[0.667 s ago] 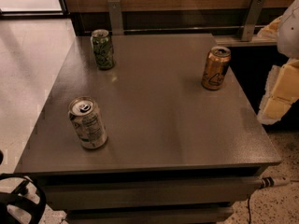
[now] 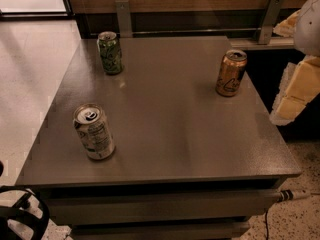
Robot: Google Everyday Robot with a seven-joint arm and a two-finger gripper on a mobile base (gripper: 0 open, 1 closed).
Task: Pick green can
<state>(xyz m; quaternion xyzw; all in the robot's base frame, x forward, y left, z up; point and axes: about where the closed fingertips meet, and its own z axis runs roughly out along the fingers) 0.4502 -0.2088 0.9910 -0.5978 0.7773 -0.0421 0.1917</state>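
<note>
The green can (image 2: 110, 53) stands upright at the far left corner of the grey table (image 2: 180, 134); it has a dark green mottled pattern and a silver top. My gripper (image 2: 292, 96), a cream and white shape, hangs at the right edge of the view, beyond the table's right side. It is far from the green can and close to the orange-gold can (image 2: 231, 73). It holds nothing that I can see.
A silver-white can (image 2: 94, 132) with grey print stands near the front left. A wood-panelled wall with metal brackets (image 2: 123, 17) runs behind the table. A black curved part (image 2: 22, 216) sits at the bottom left, and a cable (image 2: 292, 195) lies on the floor at the right.
</note>
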